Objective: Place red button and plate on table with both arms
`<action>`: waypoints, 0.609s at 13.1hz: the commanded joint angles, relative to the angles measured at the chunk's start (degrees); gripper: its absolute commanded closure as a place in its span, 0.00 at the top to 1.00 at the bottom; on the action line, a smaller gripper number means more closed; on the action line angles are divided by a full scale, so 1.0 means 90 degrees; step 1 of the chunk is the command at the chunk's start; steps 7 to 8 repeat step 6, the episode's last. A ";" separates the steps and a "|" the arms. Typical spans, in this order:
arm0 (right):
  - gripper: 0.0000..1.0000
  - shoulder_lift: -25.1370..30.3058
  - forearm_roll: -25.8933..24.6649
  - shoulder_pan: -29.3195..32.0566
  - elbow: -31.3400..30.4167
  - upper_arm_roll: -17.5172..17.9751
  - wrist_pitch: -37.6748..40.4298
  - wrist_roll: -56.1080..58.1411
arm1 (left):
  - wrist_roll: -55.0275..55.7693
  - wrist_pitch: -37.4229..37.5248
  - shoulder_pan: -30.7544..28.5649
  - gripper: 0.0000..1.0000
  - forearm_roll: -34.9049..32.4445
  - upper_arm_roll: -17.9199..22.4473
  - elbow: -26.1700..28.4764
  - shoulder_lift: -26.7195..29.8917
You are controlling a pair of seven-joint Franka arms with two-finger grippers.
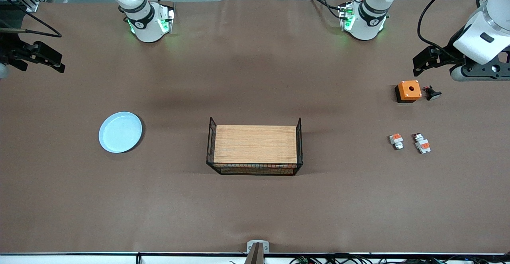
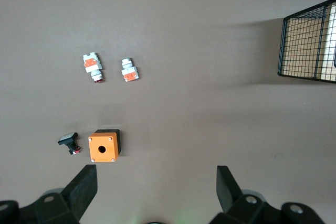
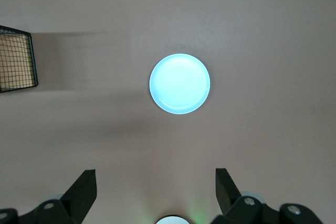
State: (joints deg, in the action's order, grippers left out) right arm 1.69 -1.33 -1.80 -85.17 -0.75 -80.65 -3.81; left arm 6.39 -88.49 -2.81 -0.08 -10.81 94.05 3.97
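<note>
The red button [image 1: 422, 143] lies on the brown table [image 1: 255, 77] toward the left arm's end, beside a shorter orange-and-white piece [image 1: 396, 141]. In the left wrist view the button [image 2: 93, 67] is the longer of the two. The pale-blue plate [image 1: 120, 132] lies flat on the table toward the right arm's end and shows in the right wrist view [image 3: 179, 83]. My left gripper [image 1: 418, 68] is open and empty, up over the table near the orange box [image 1: 408, 90]. My right gripper [image 1: 55, 63] is open and empty, up over the table at its end.
A wooden board with black wire ends [image 1: 255, 149] stands mid-table between plate and button. A small black button part [image 1: 432, 93] lies beside the orange box. In the left wrist view the shorter piece [image 2: 129, 70] and the box [image 2: 104, 147] show.
</note>
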 commanded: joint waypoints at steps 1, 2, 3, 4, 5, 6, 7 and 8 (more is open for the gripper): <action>1.00 -0.0090 0.0167 -0.0386 0.0235 -0.0463 0.0055 0.0120 | -0.0192 0.0096 -0.0010 1.00 0.0009 0.0019 -0.0157 -0.0089; 1.00 -0.0090 0.0177 -0.0444 0.0235 -0.0560 0.0055 0.0130 | -0.0212 0.0096 0.0000 1.00 -0.0030 0.0039 -0.0186 -0.0118; 1.00 -0.0090 0.0186 -0.0541 0.0235 -0.0658 0.0065 0.0130 | -0.0212 0.0096 -0.0009 1.00 -0.0040 0.0039 -0.0196 -0.0128; 1.00 -0.0090 0.0216 -0.0465 0.0235 -0.0659 0.0065 0.0130 | -0.0212 0.0096 -0.0019 1.00 -0.0040 0.0048 -0.0206 -0.0128; 1.00 -0.0090 0.0216 -0.0454 0.0235 -0.0659 0.0055 0.0130 | -0.0212 0.0096 -0.0019 1.00 -0.0050 0.0058 -0.0206 -0.0128; 1.00 -0.0100 0.0196 -0.0483 0.0235 -0.0659 0.0046 0.0130 | -0.0183 0.0096 -0.0019 1.00 -0.0050 0.0068 -0.0197 -0.0128; 1.00 -0.0100 0.0196 -0.0483 0.0235 -0.0659 0.0046 0.0130 | -0.0183 0.0096 -0.0019 1.00 -0.0050 0.0068 -0.0197 -0.0128; 1.00 -0.0100 0.0196 -0.0483 0.0235 -0.0659 0.0046 0.0130 | -0.0183 0.0096 -0.0019 1.00 -0.0050 0.0068 -0.0197 -0.0128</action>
